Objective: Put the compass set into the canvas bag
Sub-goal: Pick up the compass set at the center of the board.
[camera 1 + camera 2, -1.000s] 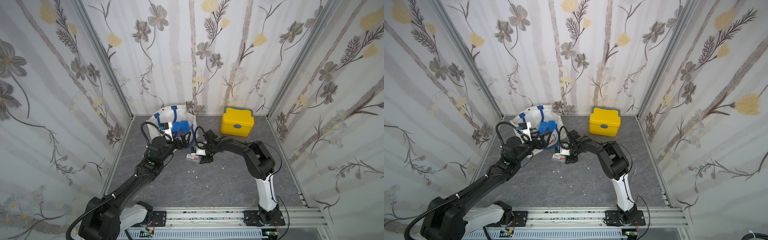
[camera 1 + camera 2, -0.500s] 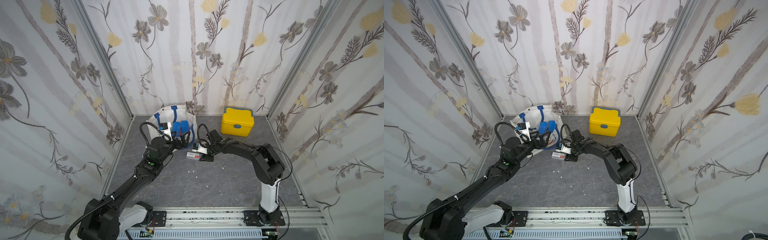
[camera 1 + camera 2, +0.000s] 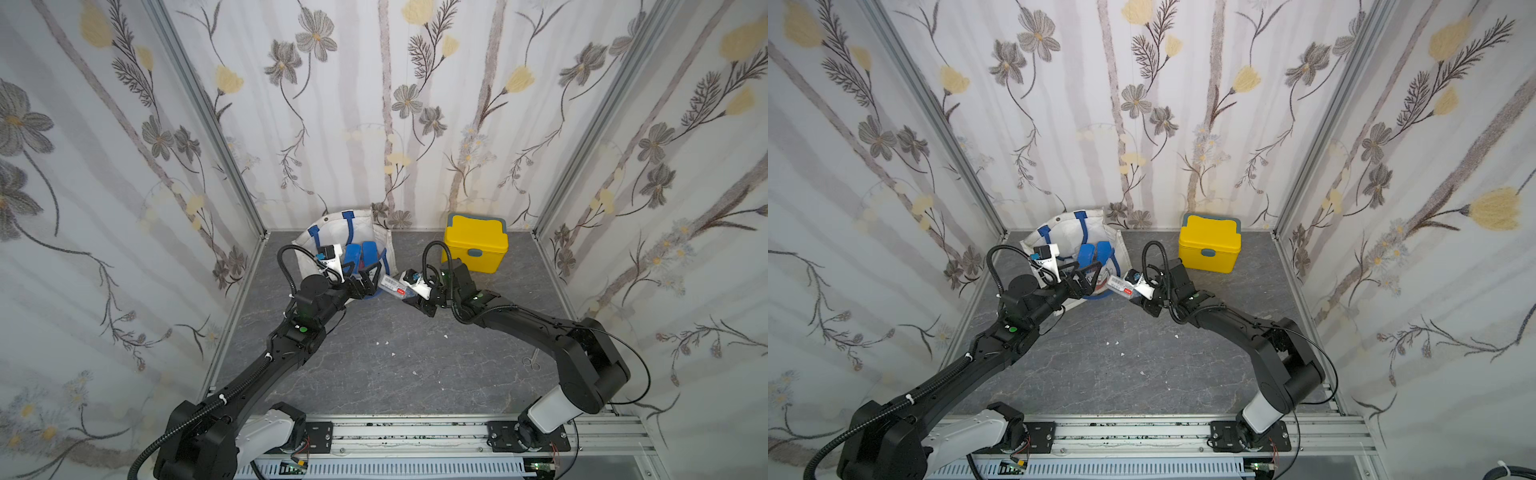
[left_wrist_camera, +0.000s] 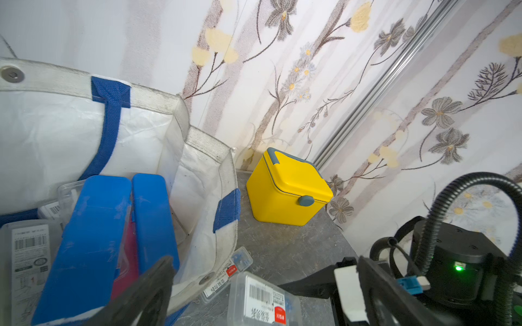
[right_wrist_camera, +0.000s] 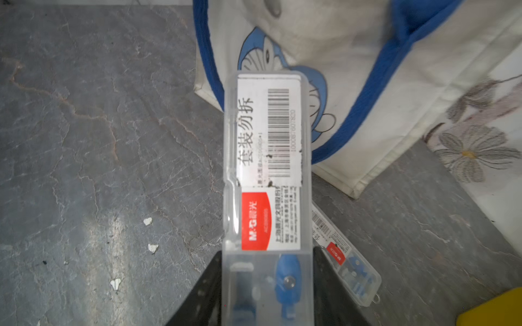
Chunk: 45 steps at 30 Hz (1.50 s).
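Observation:
The compass set (image 5: 267, 169) is a clear plastic case with a barcode and a red label. My right gripper (image 5: 267, 282) is shut on its near end and holds it above the floor, its far end toward the canvas bag (image 5: 353, 84). Both top views show the compass set (image 3: 395, 286) (image 3: 1120, 286) beside the bag's front wall. The white canvas bag (image 3: 332, 232) (image 3: 1059, 232) stands open at the back. My left gripper (image 3: 368, 276) (image 3: 1086, 276) is open at its front rim, and the left wrist view shows the compass set (image 4: 262, 299) held in my right gripper.
A second clear case (image 4: 226, 275) (image 5: 347, 265) lies on the floor against the bag's front. Blue cases (image 4: 93, 240) and clear cases (image 4: 28, 254) fill the bag. A yellow lidded box (image 3: 476, 247) (image 3: 1210, 247) stands at the back right. Small scissors (image 3: 532, 359) lie near the right arm.
My right gripper has closed on the compass set and lifted it off the floor toward the bag. The left arm has hardly moved.

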Motion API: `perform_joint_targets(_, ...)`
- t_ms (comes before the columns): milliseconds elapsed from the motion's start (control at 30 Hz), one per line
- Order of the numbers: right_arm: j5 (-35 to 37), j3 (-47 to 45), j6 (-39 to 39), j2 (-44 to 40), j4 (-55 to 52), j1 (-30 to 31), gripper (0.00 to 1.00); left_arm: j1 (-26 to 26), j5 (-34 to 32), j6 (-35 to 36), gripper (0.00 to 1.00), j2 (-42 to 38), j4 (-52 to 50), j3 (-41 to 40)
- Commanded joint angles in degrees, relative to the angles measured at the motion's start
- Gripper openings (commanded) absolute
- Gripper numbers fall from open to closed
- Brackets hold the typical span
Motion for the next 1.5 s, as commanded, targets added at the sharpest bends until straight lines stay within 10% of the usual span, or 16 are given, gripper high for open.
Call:
perform_joint_targets(0, 4.5, -3.0, 6.7, -4.3, 13.1, -0.2, 0.41, -0.4, 2.4, -2.7, 1.0, 0.5, 4.4, 0.1)
perform_joint_targets(667, 14.2, -11.9, 13.3, -18.4, 23.1, -0.3, 0.4, -12.4, 4.8, -6.2, 0.99, 20.6, 20.5, 11.5)
perform_joint_targets(1467, 15.1, -14.9, 14.2, -20.5, 23.1, -0.3, 0.41, -13.9, 7.7, -11.4, 0.23, 28.6, 28.8, 15.8)
